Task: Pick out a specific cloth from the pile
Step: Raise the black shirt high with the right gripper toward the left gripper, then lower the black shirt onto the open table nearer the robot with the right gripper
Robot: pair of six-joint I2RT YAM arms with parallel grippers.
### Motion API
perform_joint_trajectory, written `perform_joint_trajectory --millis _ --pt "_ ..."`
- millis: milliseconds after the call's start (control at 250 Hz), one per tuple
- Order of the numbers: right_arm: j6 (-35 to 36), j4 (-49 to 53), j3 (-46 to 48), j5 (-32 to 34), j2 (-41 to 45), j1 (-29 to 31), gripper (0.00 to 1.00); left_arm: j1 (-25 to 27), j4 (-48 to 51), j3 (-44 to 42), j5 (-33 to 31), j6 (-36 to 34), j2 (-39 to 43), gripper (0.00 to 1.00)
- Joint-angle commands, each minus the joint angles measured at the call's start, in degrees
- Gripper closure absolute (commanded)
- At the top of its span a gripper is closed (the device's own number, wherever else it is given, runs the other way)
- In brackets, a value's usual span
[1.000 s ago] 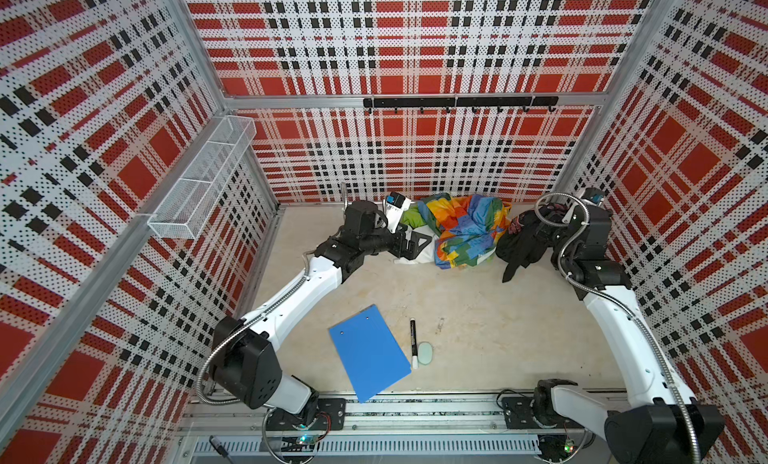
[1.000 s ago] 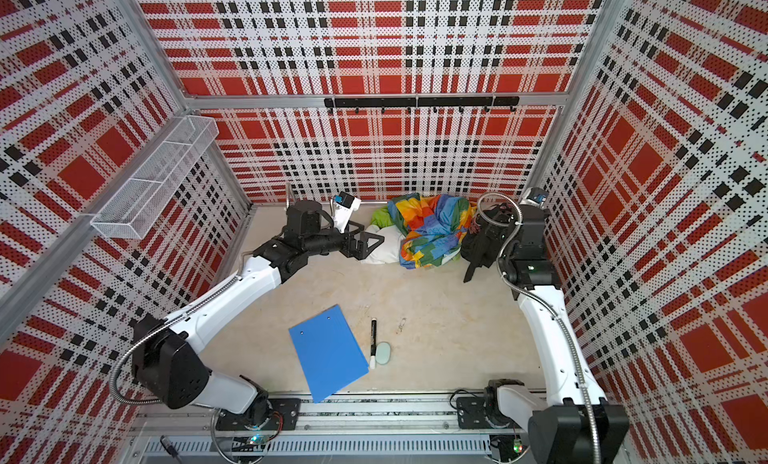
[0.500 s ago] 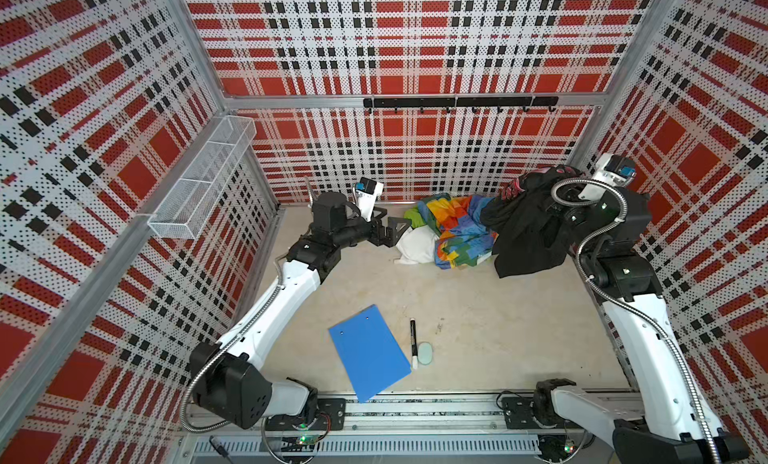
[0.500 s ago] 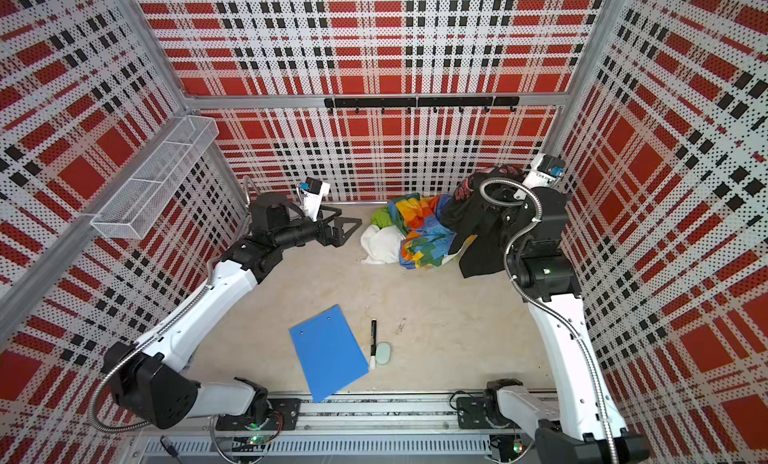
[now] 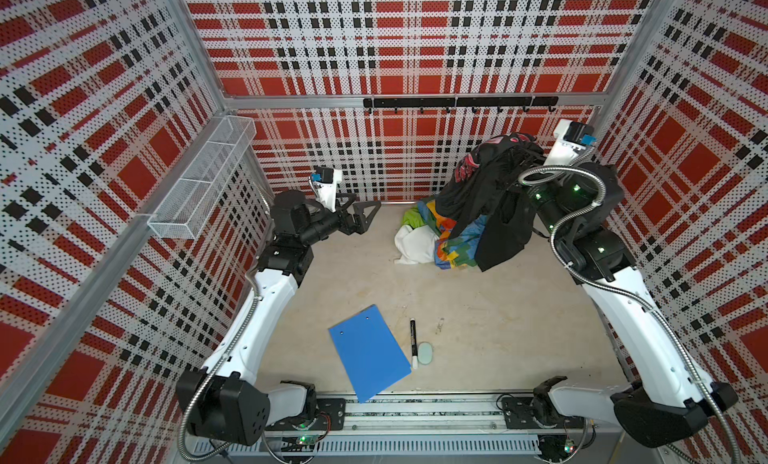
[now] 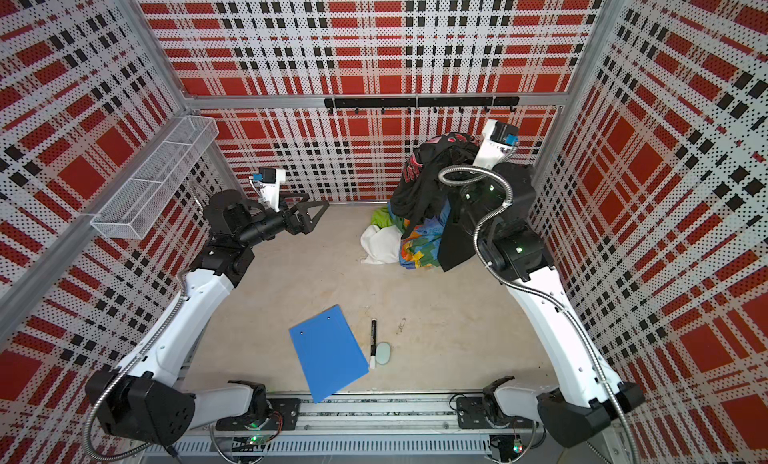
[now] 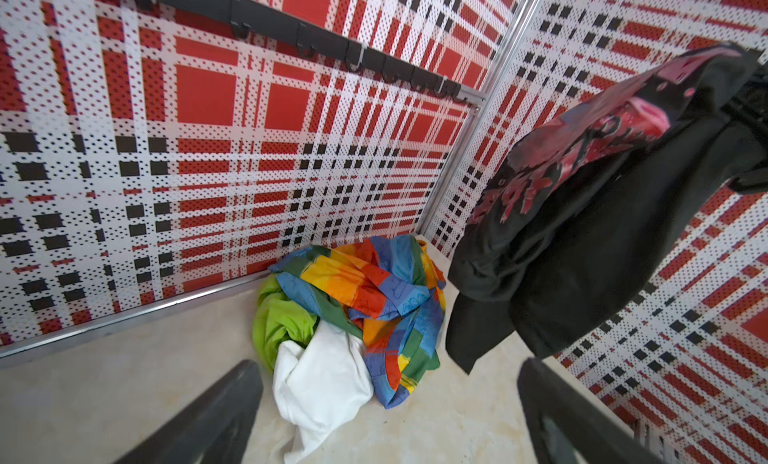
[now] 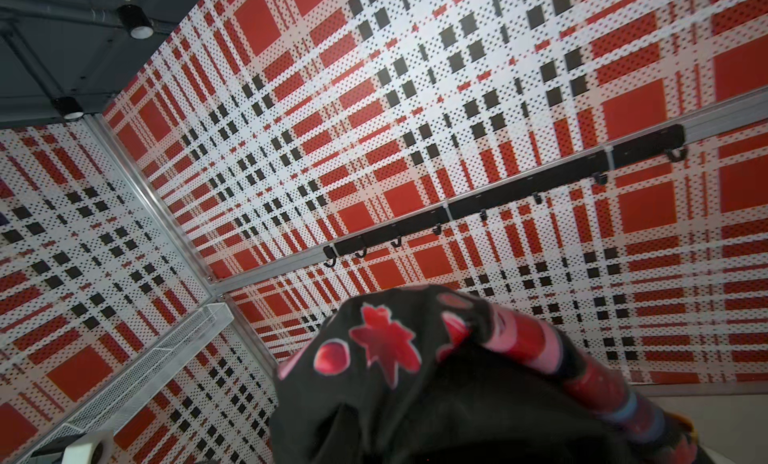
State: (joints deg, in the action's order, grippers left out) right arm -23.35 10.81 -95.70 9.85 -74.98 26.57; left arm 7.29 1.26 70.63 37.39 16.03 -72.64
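The cloth, black with a pink and red print, hung in the air at the far right of the table, bunched over the right gripper. Those fingers were buried in the fabric, closed tight and gripping it. In the left wrist view the cloth draped down just beside the pile; whether its lower edge touched the pile could not be told. The pile of rainbow, white and green cloths lay on the table by the back wall. The left gripper hovered well left of the pile, its fingers spread wide and holding nothing. Near the front edge lay a blue clipboard, with a marker just beside it.
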Motion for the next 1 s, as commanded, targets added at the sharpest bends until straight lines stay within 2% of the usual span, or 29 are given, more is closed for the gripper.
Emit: perform_joint_trajectory --millis 0,192,460,720,996 --pt "1.0 -8.06 -5.02 0.62 -4.42 4.32 1.0 -3.7 -5.11 -2.23 2.91 3.29 2.96 0.01" --pt "1.38 -10.51 -11.51 0.46 -13.93 11.05 1.0 -7.86 -6.71 -4.62 2.72 3.32 6.08 0.01" --pt "1.65 -7.17 -25.95 -5.21 -28.72 18.24 1.0 -9.96 -7.57 -5.97 1.63 4.8 6.72 0.01" --pt "-1.14 -4.0 -32.42 -12.85 -37.96 19.09 1.0 -11.11 -8.29 -6.89 0.67 4.86 7.7 0.01" --pt "3.29 0.83 -29.9 -17.84 -42.97 19.05 1.0 -10.74 -8.42 -6.71 2.03 5.48 6.12 0.01"
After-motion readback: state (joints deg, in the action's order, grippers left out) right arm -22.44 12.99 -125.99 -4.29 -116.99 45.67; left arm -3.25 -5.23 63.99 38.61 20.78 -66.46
